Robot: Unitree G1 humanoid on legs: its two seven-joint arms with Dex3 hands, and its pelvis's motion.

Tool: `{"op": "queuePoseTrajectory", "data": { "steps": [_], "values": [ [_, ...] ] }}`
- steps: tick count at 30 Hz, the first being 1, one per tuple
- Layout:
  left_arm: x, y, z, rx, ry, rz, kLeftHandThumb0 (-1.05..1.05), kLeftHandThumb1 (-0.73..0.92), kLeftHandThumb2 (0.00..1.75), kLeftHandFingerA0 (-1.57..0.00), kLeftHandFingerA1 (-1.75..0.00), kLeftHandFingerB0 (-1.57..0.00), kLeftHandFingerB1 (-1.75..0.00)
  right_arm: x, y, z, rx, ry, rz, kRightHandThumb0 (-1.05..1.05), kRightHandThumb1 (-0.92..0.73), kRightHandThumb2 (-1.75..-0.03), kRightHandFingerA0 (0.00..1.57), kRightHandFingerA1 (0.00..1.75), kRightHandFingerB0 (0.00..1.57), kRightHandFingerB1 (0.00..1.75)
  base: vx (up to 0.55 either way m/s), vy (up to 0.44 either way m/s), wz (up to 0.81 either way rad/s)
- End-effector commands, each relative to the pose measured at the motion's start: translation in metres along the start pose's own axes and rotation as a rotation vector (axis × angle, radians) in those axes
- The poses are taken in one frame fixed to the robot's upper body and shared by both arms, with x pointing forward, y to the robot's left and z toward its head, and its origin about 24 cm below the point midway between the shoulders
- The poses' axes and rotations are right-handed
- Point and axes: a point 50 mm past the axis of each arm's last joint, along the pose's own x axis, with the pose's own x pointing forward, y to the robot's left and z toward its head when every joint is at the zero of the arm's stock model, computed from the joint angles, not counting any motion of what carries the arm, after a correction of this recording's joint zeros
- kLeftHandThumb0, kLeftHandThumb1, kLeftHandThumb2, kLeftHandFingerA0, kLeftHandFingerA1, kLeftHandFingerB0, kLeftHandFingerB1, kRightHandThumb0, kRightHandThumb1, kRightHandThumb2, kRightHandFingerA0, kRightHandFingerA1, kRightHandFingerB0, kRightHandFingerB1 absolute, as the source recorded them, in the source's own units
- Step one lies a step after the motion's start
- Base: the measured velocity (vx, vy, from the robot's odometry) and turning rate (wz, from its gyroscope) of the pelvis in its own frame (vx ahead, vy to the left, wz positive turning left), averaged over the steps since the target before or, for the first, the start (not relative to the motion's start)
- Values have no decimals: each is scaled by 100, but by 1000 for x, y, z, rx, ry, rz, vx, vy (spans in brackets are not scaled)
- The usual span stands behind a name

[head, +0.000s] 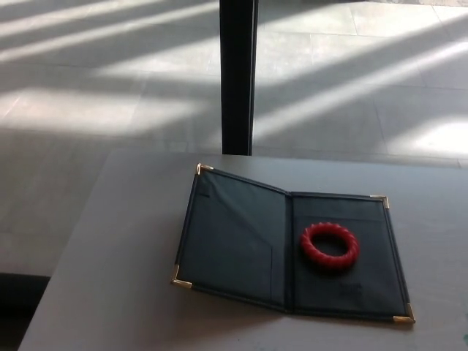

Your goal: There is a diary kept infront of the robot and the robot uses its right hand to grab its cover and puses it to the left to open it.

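Observation:
The dark diary (234,241) lies open on the grey table (117,278), its gold-cornered cover spread to the left and its other half flat on the right. A red ribbed ring (329,246) rests on the right half. Neither of my hands shows in the head view.
A black post (238,73) stands just behind the table's far edge. Beyond it is a sunlit tiled floor (110,88). The table's left edge runs diagonally down the picture's left side.

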Motion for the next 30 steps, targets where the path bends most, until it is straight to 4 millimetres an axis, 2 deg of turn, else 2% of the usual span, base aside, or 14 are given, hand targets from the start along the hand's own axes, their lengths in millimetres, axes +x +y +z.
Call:
{"op": "queuePoseTrajectory", "data": {
  "steps": [1, 4, 5, 6, 9, 10, 11, 12, 13, 18, 19, 20, 24, 30],
  "values": [
    [1, 10, 7, -5, -24, 15, -75, 92, 138, -55, -103, -42, -89, -7, -43, 9, 28, -114, -96, -80, -88, -67, 84, 84, 74, 74, 0, 0, 0],
    [1, 11, 4, -5, -27, 14, -72, 90, 138, -59, -106, -42, -88, -15, -58, -4, 49, -101, -148, -84, -87, -67, 85, 89, 72, 78, 0, 0, 0],
    [1, 11, 4, -4, -25, 19, -76, 92, 138, -57, -106, -40, -86, -18, -62, -9, 50, -92, -174, -75, -70, -119, 84, 88, 73, 81, 0, 0, 0],
    [1, 11, 3, -11, -23, 17, -76, 91, 138, -60, -108, -44, -90, -18, -64, -12, 39, -90, -179, -82, -89, -67, 88, 86, 74, 80, 0, 0, 0],
    [1, 13, 2, -17, -23, 20, -76, 92, 139, -54, -103, -37, -85, -29, -83, -34, 13, -38, -231, -86, -66, -106, 86, 94, 67, 85, 0, 0, 0],
    [1, 13, 1, -13, -23, 22, -76, 92, 139, -54, -102, -37, -85, -31, -87, -40, 29, -35, -267, -87, -86, -66, 87, 95, 69, 87, 0, 0, 0],
    [1, 14, 1, -20, -19, 24, -76, 92, 139, -54, -103, -38, -85, -33, -90, -45, 23, -33, -268, -80, -66, -118, 85, 96, 69, 88, 0, 0, 0],
    [1, 14, 0, -16, -23, 27, -75, 92, 138, -56, -104, -39, -85, -36, -94, -50, 17, -21, -272, -86, -89, -68, 82, 102, 62, 96, 0, 0, 0],
    [1, 14, 0, -10, -19, 19, -85, 92, 105, -36, -123, -28, -105, -38, -97, -55, 19, -5, -301, -85, -92, -68, 80, 105, 63, 98, 0, 0, 0],
    [0, 16, -7, 3, 7, 48, -83, 92, 105, -38, -125, -31, -111, -46, -116, -78, 55, 45, -398, -77, -92, -71, 77, 112, 59, 96, 0, 0, 0],
    [1, 18, -9, 9, 11, 53, -83, 92, 106, -37, -127, -29, -108, -46, -119, -84, 66, 57, -399, -73, -76, -120, 75, 104, 61, 89, 0, 0, 0],
    [1, 19, -11, 9, 15, 53, -84, 92, 107, -35, -128, -27, -106, -47, -120, -87, 79, 59, -417, -78, -92, -70, 76, 115, 60, 100, 0, 0, 0],
    [0, 29, -19, 21, 35, 69, -75, 92, 139, -49, -99, -28, -79, -51, -118, -104, 84, 120, -440, -80, -73, -104, 84, 112, 66, 98, 0, 0, 0],
    [-2, 40, -31, 47, 71, 94, -74, 92, 137, -53, -99, -30, -78, -52, -110, -122, 89, 217, -356, -75, -92, -79, 71, 116, 57, 100, 0, 0, 0]
  ]
}}
